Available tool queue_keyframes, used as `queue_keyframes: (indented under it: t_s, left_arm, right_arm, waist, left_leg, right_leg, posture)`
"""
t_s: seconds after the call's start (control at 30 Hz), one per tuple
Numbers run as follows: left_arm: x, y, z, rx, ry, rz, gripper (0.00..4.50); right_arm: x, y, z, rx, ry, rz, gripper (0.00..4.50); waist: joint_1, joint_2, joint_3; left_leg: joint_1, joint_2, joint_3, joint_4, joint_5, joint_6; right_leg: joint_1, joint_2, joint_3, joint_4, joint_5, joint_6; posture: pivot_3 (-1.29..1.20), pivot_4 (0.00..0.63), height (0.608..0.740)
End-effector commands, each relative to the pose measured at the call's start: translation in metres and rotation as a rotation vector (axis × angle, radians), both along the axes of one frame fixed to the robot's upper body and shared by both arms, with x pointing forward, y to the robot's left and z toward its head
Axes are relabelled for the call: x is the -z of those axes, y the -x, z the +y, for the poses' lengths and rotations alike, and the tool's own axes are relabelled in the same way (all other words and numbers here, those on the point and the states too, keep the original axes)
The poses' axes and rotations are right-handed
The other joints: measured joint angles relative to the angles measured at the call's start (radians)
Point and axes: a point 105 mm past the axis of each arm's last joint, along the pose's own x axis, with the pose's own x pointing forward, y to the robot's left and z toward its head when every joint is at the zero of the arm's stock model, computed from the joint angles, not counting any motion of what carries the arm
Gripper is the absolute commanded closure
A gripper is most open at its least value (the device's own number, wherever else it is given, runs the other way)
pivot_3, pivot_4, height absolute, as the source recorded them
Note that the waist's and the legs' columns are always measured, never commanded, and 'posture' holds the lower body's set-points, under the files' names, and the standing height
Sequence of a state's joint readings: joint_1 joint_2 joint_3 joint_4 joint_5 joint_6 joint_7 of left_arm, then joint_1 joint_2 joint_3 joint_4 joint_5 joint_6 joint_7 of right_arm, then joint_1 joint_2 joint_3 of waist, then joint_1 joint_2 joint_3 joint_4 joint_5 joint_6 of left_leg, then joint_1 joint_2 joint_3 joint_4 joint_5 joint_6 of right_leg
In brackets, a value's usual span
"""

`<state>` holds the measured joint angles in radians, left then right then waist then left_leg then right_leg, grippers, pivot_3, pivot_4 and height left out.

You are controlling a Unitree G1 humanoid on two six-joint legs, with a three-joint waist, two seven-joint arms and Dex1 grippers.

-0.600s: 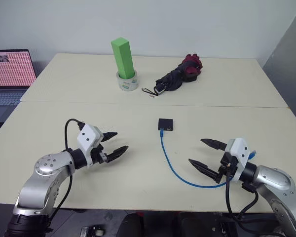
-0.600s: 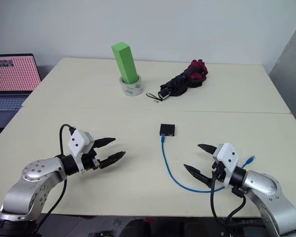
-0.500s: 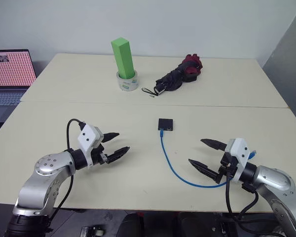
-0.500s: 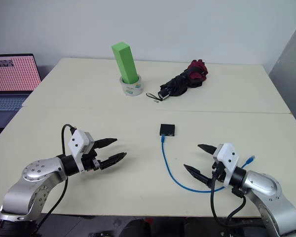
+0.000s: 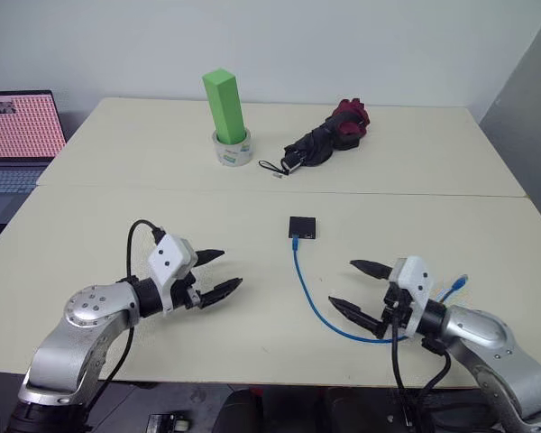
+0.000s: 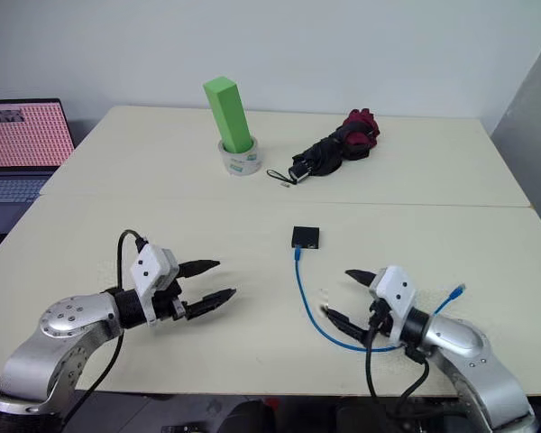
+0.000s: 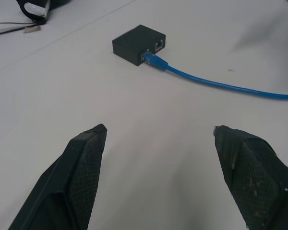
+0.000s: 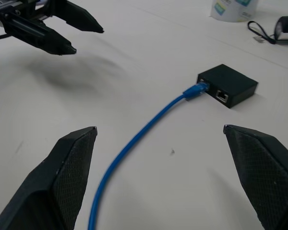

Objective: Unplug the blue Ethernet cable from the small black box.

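The small black box [image 5: 302, 227] lies flat near the middle of the table. The blue Ethernet cable [image 5: 299, 275] is plugged into its near edge; the plug [image 7: 152, 60] sits in one port. From there the cable curves toward me and off to the right, where its free end [image 5: 460, 281] rests. My left gripper [image 5: 227, 269] hovers open to the left of the cable, pointing at the box, nothing between its fingers. My right gripper [image 5: 343, 282] stands open just right of the cable's bend, empty. The right wrist view shows the box [image 8: 227, 85], the cable [image 8: 144, 129] and the left gripper [image 8: 62, 33].
At the back stand a green block [image 5: 224, 106] set in a tape roll [image 5: 233, 149] and a black-and-red folded umbrella [image 5: 329, 137]. A laptop [image 5: 18, 126] sits off the table's left. A seam [image 5: 415, 194] crosses the table behind the box.
My right gripper has moved left, closer to the cable's bend. My left gripper has edged right toward the cable. Both stay open; box and cable have not moved.
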<state>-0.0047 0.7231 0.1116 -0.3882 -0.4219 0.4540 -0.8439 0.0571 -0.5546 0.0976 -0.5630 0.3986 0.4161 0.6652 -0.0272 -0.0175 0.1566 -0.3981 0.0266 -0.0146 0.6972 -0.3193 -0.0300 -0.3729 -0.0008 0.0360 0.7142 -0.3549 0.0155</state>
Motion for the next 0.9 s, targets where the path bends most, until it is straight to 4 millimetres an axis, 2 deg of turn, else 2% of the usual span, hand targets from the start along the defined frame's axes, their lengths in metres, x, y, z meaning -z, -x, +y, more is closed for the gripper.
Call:
queue_keyframes:
  t_s: [0.03,0.23,0.33,0.47,0.5,0.57,0.7,0.9]
  left_arm:
    - [-0.009,0.002,-0.004,0.044,-0.024,-0.031,0.72]
    - [-0.012,-0.002,-0.001,0.068,-0.031,-0.030,0.72]
    - [-0.015,-0.011,0.003,0.068,-0.034,-0.033,0.72]
    - [-0.018,-0.018,0.002,0.073,-0.023,-0.041,0.72]
    - [-0.018,-0.019,0.002,0.074,-0.020,-0.041,0.70]
    - [-0.018,-0.019,0.001,0.077,-0.019,-0.040,0.70]
    - [-0.016,-0.019,0.000,0.081,-0.017,-0.039,0.70]
    - [-0.013,-0.018,-0.002,0.096,0.009,-0.008,0.70]
  right_arm:
    - [0.009,-0.015,0.016,0.044,-0.005,0.012,0.03]
    - [0.025,-0.043,0.035,0.145,-0.010,0.052,0.03]
    - [0.034,-0.058,0.059,0.194,-0.013,0.071,0.03]
    - [0.040,-0.069,0.077,0.239,-0.012,0.078,0.03]
    - [0.042,-0.071,0.081,0.256,-0.009,0.088,0.32]
    - [0.045,-0.074,0.084,0.278,-0.002,0.099,0.56]
    - [0.051,-0.087,0.081,0.398,0.019,0.114,1.65]
    - [0.049,-0.092,0.071,0.427,0.047,0.107,3.26]
  waist:
    - [0.000,0.000,0.000]
    - [0.001,0.000,0.000]
    - [-0.002,0.000,0.000]
    - [-0.004,0.000,0.000]
    - [-0.004,0.000,0.000]
    - [-0.004,0.000,0.000]
    - [-0.005,0.000,0.000]
    - [-0.005,0.000,-0.001]
  left_leg:
    - [0.000,0.000,0.000,0.000,0.000,0.000]
    - [0.000,0.000,0.000,0.000,0.002,-0.003]
    - [0.000,0.000,0.000,0.000,0.002,-0.003]
    - [0.000,0.001,0.000,0.000,0.002,-0.003]
    - [0.000,0.000,0.000,0.000,0.002,-0.003]
    - [0.000,0.000,0.000,0.000,0.002,-0.003]
    - [0.000,0.001,0.000,0.000,0.002,-0.003]
    - [0.001,0.000,0.000,0.000,0.002,-0.003]
  right_leg:
    - [0.000,0.000,0.000,0.000,0.000,0.000]
    - [-0.001,0.000,0.000,0.000,0.000,0.000]
    - [-0.001,0.000,0.000,0.000,0.000,0.000]
    - [-0.002,0.001,-0.001,0.002,0.000,0.000]
    - [-0.002,0.001,0.000,0.002,0.000,0.000]
    - [-0.002,0.001,0.000,0.001,0.000,0.000]
    - [-0.002,0.001,0.000,0.002,0.000,0.000]
    - [-0.002,0.001,0.000,0.003,0.000,0.000]
  posture:
    - [0.00,0.150,0.740]
    - [0.00,0.150,0.740]
    - [0.00,0.150,0.740]
    - [0.00,0.150,0.740]
    - [0.00,0.150,0.740]
    - [0.00,0.150,0.740]
    - [0.00,0.150,0.740]
    - [0.00,0.150,0.740]
